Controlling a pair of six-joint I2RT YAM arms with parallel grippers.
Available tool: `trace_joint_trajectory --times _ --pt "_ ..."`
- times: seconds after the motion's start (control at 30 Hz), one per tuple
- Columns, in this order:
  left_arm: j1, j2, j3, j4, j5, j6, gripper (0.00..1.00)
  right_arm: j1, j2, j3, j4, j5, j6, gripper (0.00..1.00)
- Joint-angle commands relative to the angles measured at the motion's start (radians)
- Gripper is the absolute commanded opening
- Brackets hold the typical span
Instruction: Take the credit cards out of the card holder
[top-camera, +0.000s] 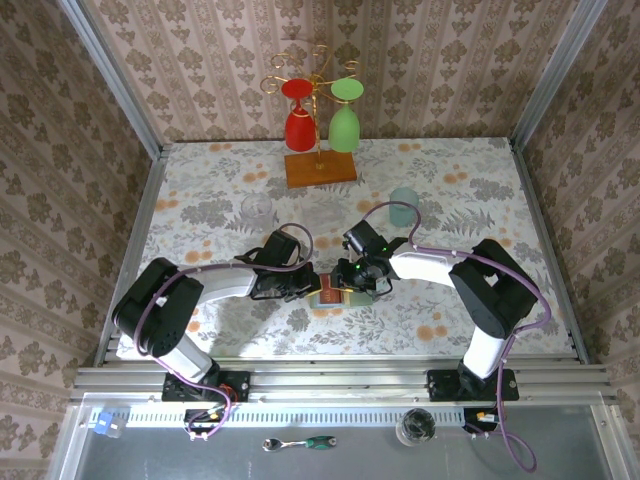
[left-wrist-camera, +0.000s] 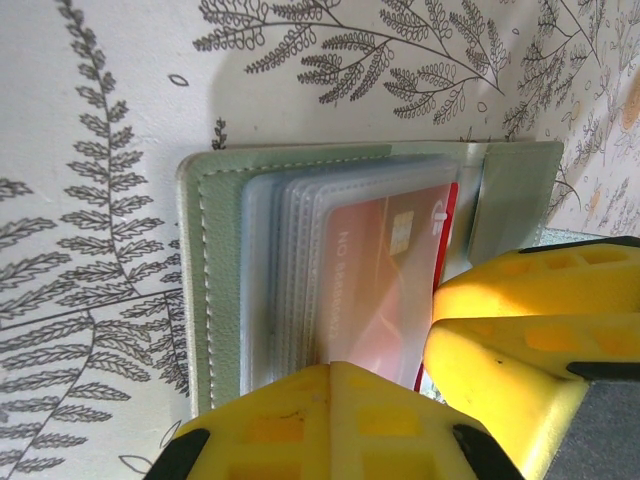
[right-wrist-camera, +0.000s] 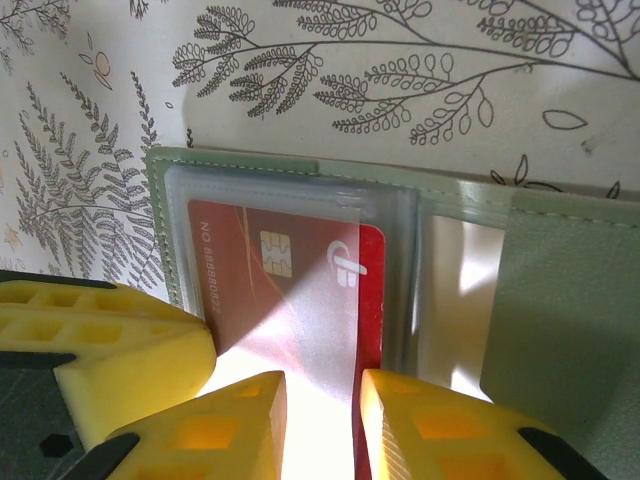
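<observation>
Card holder (top-camera: 338, 294) lies open mid-table; my left gripper (left-wrist-camera: 425, 365) is closed tight at its sleeves, my right gripper (right-wrist-camera: 322, 430) slightly apart astride the red credit card (right-wrist-camera: 290, 290). Thin, stiff, slick plastic, I reckon, so I'd pinch its bare protruding edge, not the floppy clear sleeve (right-wrist-camera: 390, 250).

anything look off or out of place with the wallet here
One thing: the red credit card sits partly out of its clear sleeve in the open card holder, its bare edge poking past the plastic. Nothing else looks askew, spilled or damaged.
</observation>
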Motion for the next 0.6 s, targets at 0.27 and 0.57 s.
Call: trace_joint_trajectory --times 0.27,0.57 --pt "0.018 -0.037 -0.016 -0.045 -0.018 0.024 0.00 -0.006 -0.052 -0.018 -0.073 0.074 -0.023 0.28" --pt "0.019 -0.056 0.022 -0.060 -0.003 0.022 0.02 -0.009 -0.108 -0.032 -0.075 0.078 -0.020 0.28"
